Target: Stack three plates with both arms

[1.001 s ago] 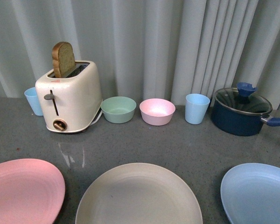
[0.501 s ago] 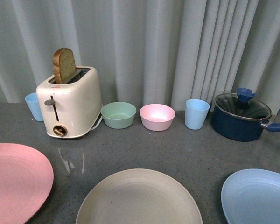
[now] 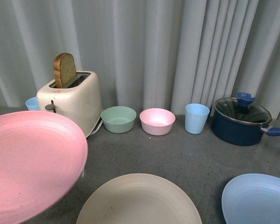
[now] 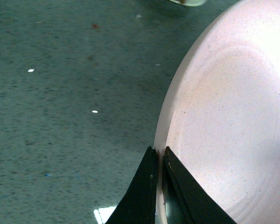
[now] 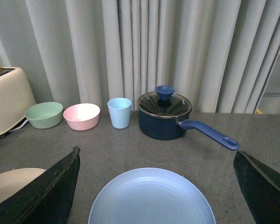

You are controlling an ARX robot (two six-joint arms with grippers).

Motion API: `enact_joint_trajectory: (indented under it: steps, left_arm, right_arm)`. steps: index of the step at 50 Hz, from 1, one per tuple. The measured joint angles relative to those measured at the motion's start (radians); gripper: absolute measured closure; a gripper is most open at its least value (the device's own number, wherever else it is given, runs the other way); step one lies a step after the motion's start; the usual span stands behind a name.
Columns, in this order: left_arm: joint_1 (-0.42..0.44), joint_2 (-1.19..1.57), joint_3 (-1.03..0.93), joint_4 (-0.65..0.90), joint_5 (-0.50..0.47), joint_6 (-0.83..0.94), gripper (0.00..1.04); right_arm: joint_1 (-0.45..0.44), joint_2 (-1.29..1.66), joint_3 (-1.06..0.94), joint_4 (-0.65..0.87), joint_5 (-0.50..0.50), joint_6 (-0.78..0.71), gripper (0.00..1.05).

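Step in hand: carrying the first plate to the stack. Your left fingers point(image 4: 142, 186) are closed tight on the rim of the pink plate point(image 3: 32, 163), one on each face of the edge. The plate hangs tilted, clear of the worktop point(image 3: 177, 149), at the left. Its right edge comes near the beige-grey plate point(image 3: 139, 200), which lies flat in the middle; whether the two overlap, I cannot tell.

Your right fingers point(image 5: 51, 186) are spread wide and hold nothing. They hover above the light blue plate point(image 5: 151, 198), flat on the worktop at the right.

Next move, as I judge it: swing the pink plate over the beige-grey one, centre it, level it and lower it before you let go. The grip is a thin rim pinch, so a tilted plate may slip. The blue plate looks like the right arm's job afterwards.
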Motion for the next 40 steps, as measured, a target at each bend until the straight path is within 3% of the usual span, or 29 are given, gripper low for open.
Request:
enact_joint_trajectory:
  steps: [19,40]
  left_arm:
    - [-0.358,-0.098,-0.181,0.125,-0.069,-0.138,1.02]
    - [-0.534,-0.033,-0.192,0.203,-0.174,-0.273,1.02]
  right_arm:
    - [0.000,0.000,0.000,0.000,0.000,0.000,0.07]
    - [0.000,0.000,0.000,0.000,0.000,0.000,0.07]
